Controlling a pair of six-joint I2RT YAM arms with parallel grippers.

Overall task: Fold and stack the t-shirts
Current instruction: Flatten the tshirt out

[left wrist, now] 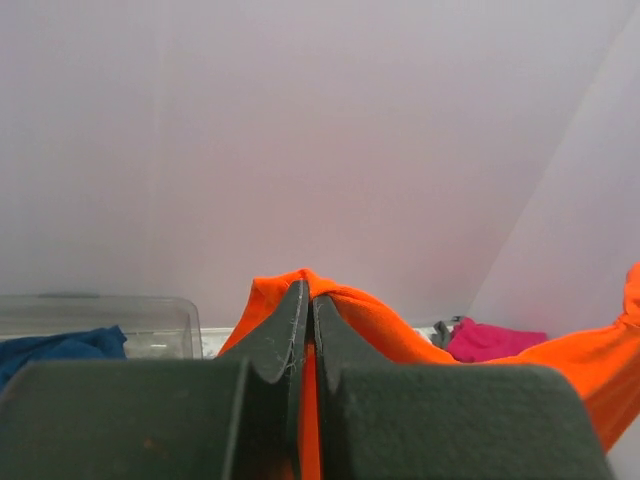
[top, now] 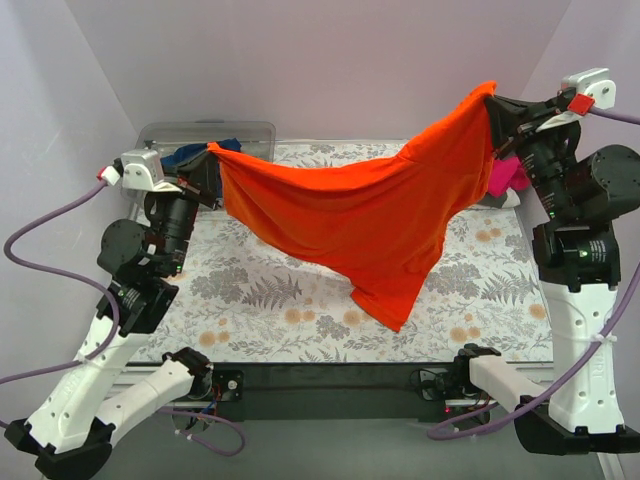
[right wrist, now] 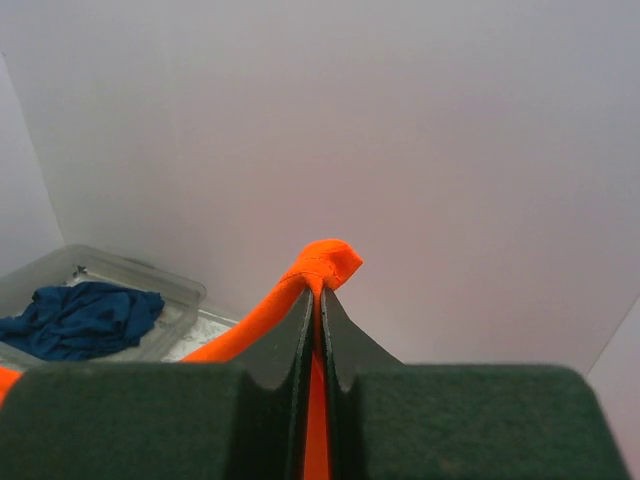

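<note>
The orange-red t-shirt (top: 370, 215) hangs stretched in the air between both grippers, its lowest corner near the table. My left gripper (top: 212, 160) is shut on its left end; the left wrist view shows cloth (left wrist: 370, 320) pinched between the fingers (left wrist: 285, 330). My right gripper (top: 495, 105) is shut on its right end, held higher; the right wrist view shows the cloth (right wrist: 325, 262) bunched above the fingers (right wrist: 345, 340). The navy blue shirt (right wrist: 85, 318) lies in the clear tub. The magenta-pink shirt (top: 503, 178) lies at the back right, with a bit of grey cloth (left wrist: 442, 332) beside it.
The clear plastic tub (top: 160, 135) stands at the back left corner. The table has a floral cover (top: 260, 300). Pale walls close in the back and sides. Arm bases and cables sit at the near edge.
</note>
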